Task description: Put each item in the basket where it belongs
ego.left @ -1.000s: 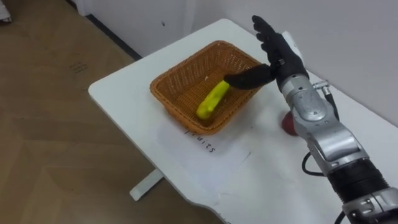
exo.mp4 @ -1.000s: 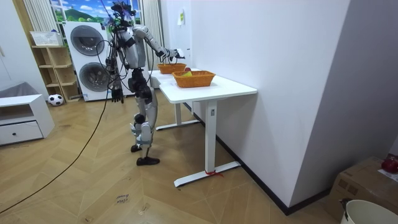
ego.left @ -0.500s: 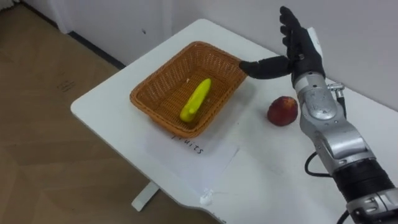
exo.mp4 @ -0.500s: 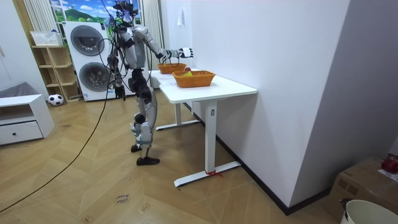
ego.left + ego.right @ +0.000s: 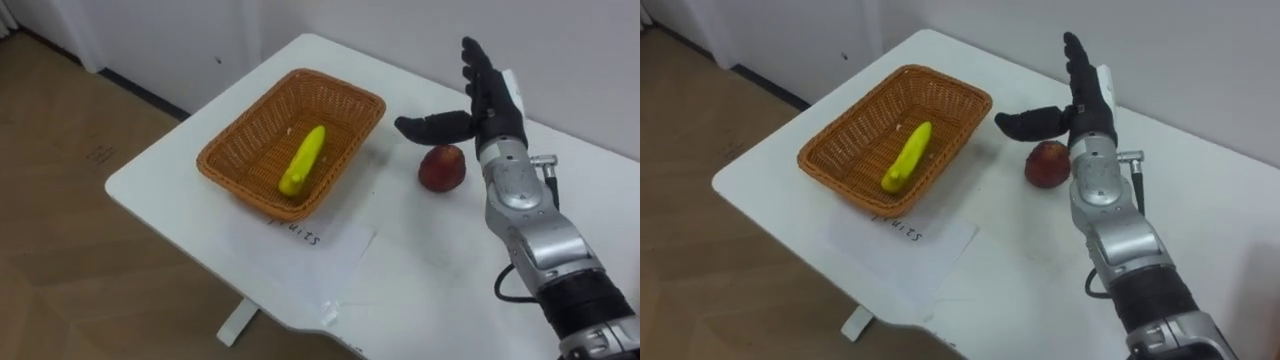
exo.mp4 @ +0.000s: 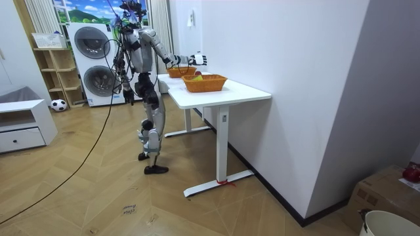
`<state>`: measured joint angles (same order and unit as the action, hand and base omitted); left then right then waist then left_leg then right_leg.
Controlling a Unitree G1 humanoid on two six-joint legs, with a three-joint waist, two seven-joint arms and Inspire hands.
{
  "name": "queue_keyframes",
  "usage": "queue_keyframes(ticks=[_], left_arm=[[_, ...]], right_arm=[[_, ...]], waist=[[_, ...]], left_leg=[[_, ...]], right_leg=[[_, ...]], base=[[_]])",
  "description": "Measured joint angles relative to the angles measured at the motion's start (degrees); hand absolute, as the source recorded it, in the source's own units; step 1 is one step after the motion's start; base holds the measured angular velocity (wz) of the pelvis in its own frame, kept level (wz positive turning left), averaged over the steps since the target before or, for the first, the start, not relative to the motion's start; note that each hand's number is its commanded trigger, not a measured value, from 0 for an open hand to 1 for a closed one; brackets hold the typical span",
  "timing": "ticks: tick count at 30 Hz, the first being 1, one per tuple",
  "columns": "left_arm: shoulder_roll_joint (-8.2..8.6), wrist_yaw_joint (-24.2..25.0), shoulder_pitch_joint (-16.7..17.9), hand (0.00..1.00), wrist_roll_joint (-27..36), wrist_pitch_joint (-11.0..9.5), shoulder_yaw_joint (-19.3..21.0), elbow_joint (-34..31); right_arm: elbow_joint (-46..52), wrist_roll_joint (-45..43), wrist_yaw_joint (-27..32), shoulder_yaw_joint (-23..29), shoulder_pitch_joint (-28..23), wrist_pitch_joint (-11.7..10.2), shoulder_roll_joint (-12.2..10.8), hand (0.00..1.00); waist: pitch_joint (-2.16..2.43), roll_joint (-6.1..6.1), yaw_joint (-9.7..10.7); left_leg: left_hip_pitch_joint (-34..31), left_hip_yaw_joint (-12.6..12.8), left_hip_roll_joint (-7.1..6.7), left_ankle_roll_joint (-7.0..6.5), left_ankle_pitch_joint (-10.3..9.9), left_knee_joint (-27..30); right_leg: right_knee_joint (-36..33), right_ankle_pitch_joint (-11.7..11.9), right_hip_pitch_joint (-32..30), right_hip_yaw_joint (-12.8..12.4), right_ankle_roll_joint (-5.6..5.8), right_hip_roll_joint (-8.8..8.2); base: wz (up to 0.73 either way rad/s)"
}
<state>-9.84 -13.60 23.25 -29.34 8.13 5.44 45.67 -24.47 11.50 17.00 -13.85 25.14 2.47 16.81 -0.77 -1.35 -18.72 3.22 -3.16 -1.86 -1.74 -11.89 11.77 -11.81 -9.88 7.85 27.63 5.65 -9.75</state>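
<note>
A wicker basket sits at the left end of the white table, with a yellow banana lying inside it. A red apple rests on the table just right of the basket. My right hand hovers open directly above and behind the apple, fingers straight and thumb spread toward the basket, apart from the fruit. In the room view my right hand reaches over the table and my left hand hangs at my side.
A paper label lies in front of the basket near the table's front edge. In the room view a second wicker basket stands farther along the table, which is against the wall. Wooden floor lies to the left.
My right hand drew back from over the basket's right rim to above the apple. The head camera shifted, bringing the apple into full view.
</note>
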Motion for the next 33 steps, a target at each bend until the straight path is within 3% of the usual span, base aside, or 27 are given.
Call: queue_keyframes(ticks=[20, 33], left_arm=[[0.41, -1.3, -0.6, 0.0, 2.9, -0.8, -2.4, 3.0], [0.58, -1.2, -0.7, 0.0, 2.9, -1.0, -2.4, 3.4]], right_arm=[[-3.6, 1.3, -0.9, 0.0, 0.0, -0.1, 1.4, 0.0], [-4.9, -0.6, -2.5, 0.0, 0.0, -0.1, 1.4, 0.0]], waist=[[0.45, -0.68, 2.6], [0.25, -1.03, 2.6]], left_leg=[[-0.9, 1.3, -0.04, -0.34, 0.2, 0.0], [-0.7, 2.5, 0.12, -0.56, 0.4, 0.0]], right_leg=[[-1.1, 0.0, -2.1, -0.8, 0.02, -0.83], [-2.1, 0.0, -2.9, -0.7, -0.08, -1.12]], base=[[-0.02], [-0.04]])
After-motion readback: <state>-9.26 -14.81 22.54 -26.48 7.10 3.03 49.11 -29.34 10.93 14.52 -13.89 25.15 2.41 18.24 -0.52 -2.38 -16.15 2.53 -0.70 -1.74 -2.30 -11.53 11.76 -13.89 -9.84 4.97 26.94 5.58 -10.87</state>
